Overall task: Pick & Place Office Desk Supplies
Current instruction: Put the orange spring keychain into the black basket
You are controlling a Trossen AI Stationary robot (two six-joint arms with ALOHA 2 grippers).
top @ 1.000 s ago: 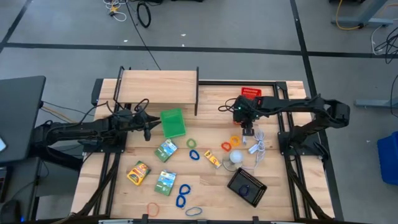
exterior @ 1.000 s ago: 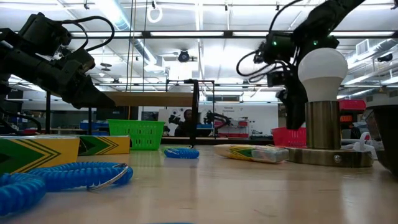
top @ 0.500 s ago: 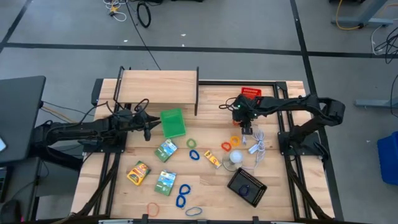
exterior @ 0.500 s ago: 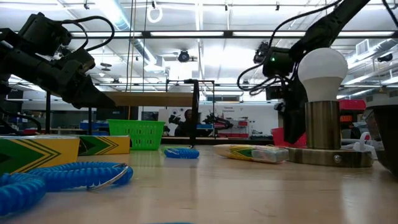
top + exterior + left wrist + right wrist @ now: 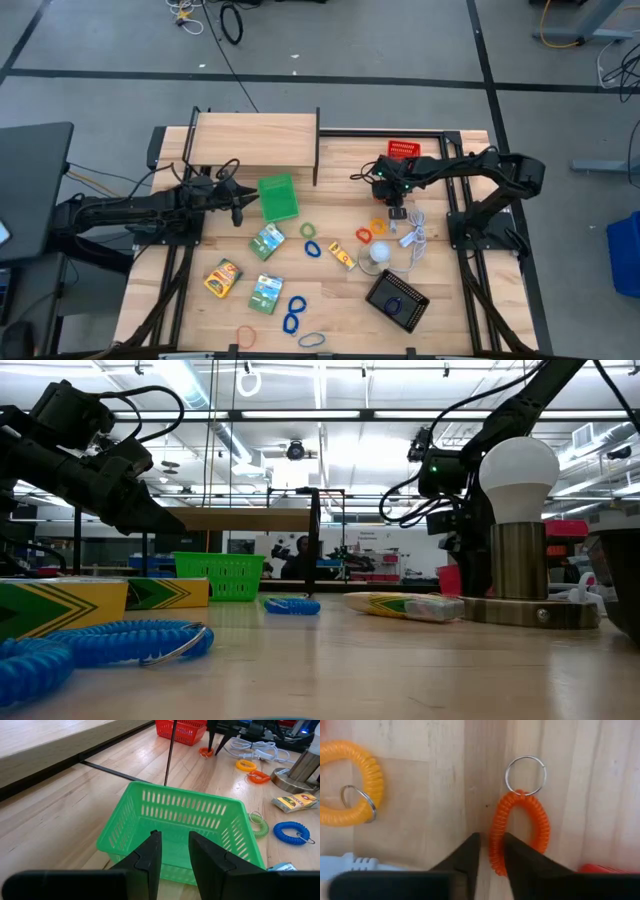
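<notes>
My right gripper [image 5: 488, 851] is closing on the ribbed orange coil loop [image 5: 520, 832] with its steel ring, flat on pale wood near the red mesh basket [image 5: 404, 150]. My left gripper [image 5: 173, 851], fingers narrowly apart, hovers over the slatted green basket [image 5: 175, 815].

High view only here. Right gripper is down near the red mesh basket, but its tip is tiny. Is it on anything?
Observer: Yes. The right wrist view shows the right gripper closing around one strand of an orange coiled plastic loop lying flat on the wooden table.
Operator: Anything attached to that loop?
Observer: A metal key ring hangs from the end away from the gripper.
Operator: And the left?
Observer: The left wrist view shows the left gripper open with nothing between its fingers, poised over the green plastic mesh basket.
</notes>
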